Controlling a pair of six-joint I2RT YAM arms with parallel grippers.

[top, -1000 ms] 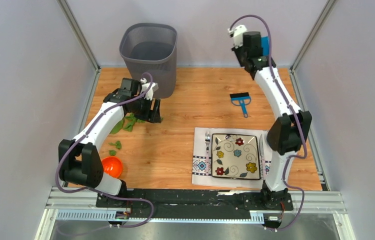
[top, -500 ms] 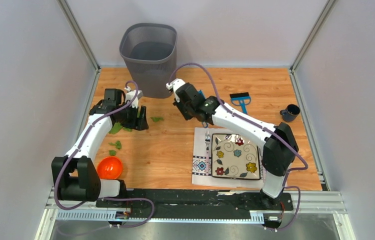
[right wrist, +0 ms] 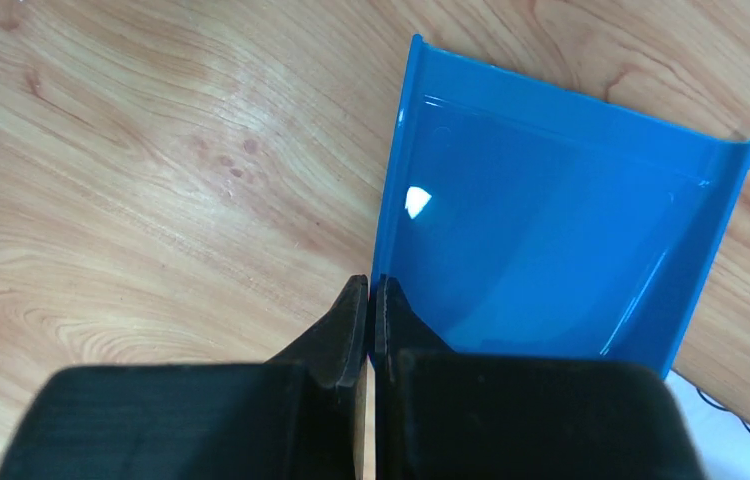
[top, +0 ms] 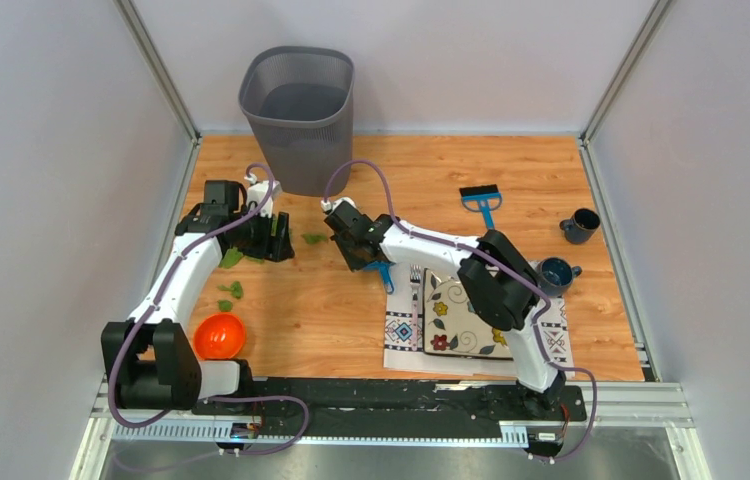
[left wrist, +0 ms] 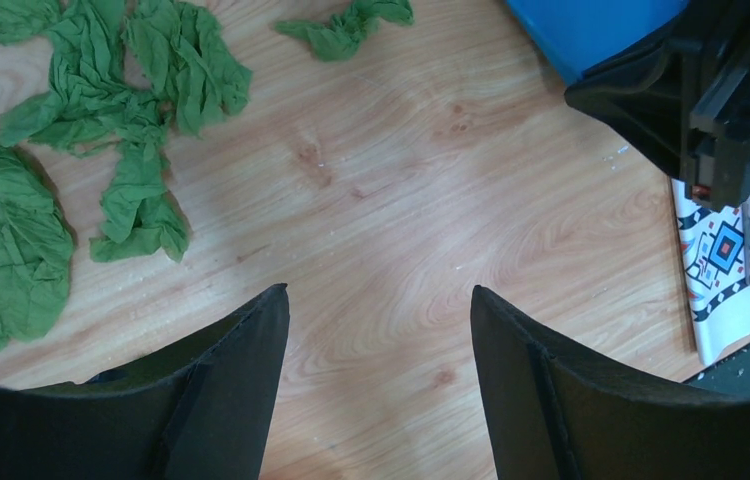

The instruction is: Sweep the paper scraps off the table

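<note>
Your right end effector (right wrist: pixel 369 300) is fully closed, its fingers pinching one thin side wall of the blue dustpan (right wrist: pixel 551 240). The pan's tray lies to the right of the fingertips, low over the table (right wrist: pixel 151 180), and I cannot tell whether its lip touches the wood. Your left end effector (left wrist: pixel 379 295) stands wide open and holds nothing. The paper scraps (left wrist: pixel 101 110) lie ahead of it and to its left in a loose green cluster. One stray scrap (left wrist: pixel 346 25) sits farther ahead, between it and the dustpan.

Watch that edge pinch: it looks likely to let the pan swivel or slip once scraps press on it. If the lip rides above the wood, crumpled bits could slide under it. The brush (top: pixel 479 200) lies well beyond the right end effector, so pushing with bare open fingers may scatter the light paper. The two end effectors are near each other and could knock together. The placemat (left wrist: pixel 731 250) corner beside the pan may snag it.

The table is smooth wood-grain plank, bounded by grey walls and metal rails, with a mesh bin (top: pixel 296 90) at its far edge.
</note>
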